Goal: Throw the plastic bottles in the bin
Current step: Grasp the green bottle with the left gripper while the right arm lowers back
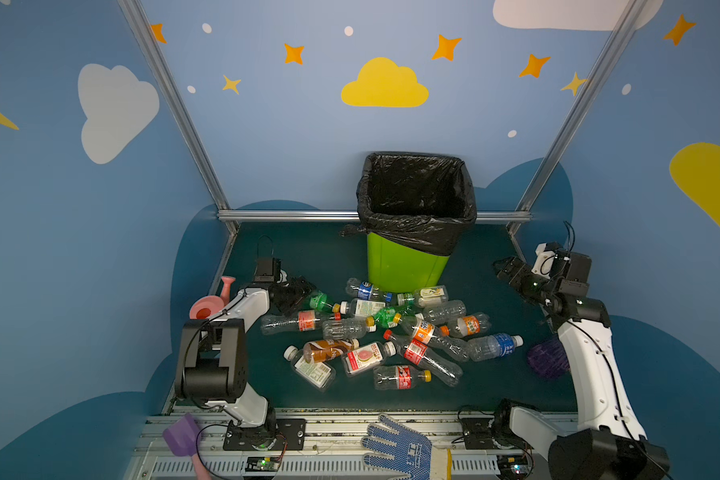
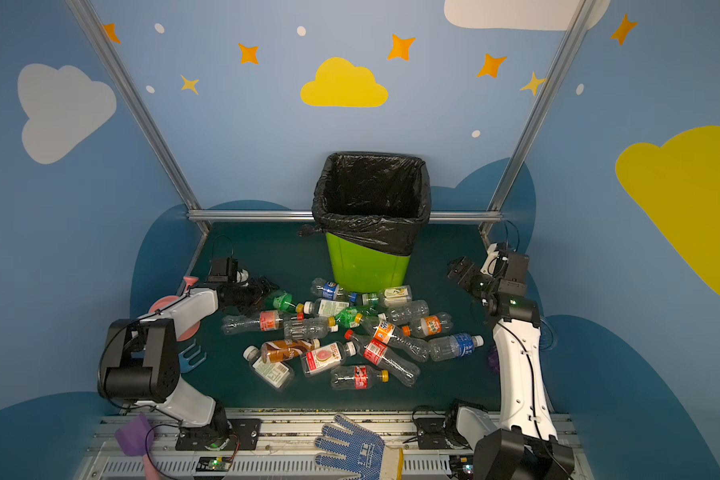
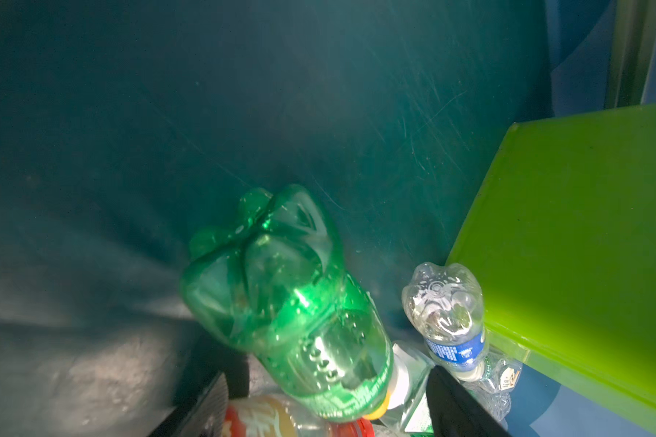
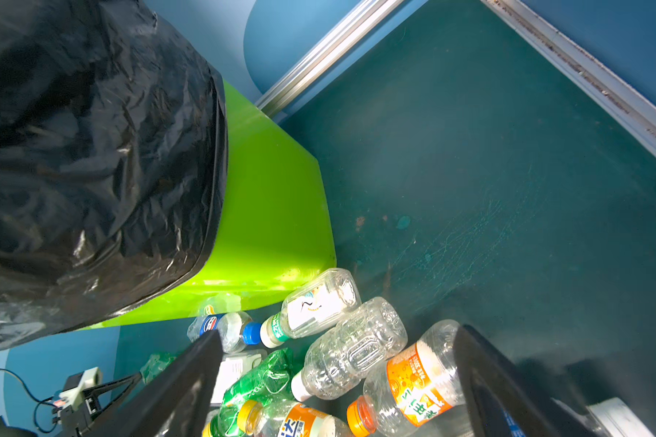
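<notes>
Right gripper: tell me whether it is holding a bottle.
No: in a top view the right gripper hangs open in the air beside the bin, nothing between its jaws.

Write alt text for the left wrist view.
A green plastic bottle lies between the open jaws of the left gripper on the dark table. A clear blue-labelled bottle lies beside the lime-green bin.

A green bottle (image 3: 288, 302) lies on its side between the parted fingers of the left claw (image 3: 328, 378), the other bottles (image 1: 422, 332) heaped beside it, the black-lined lime bin (image 1: 404, 266) upright just beyond.
</notes>
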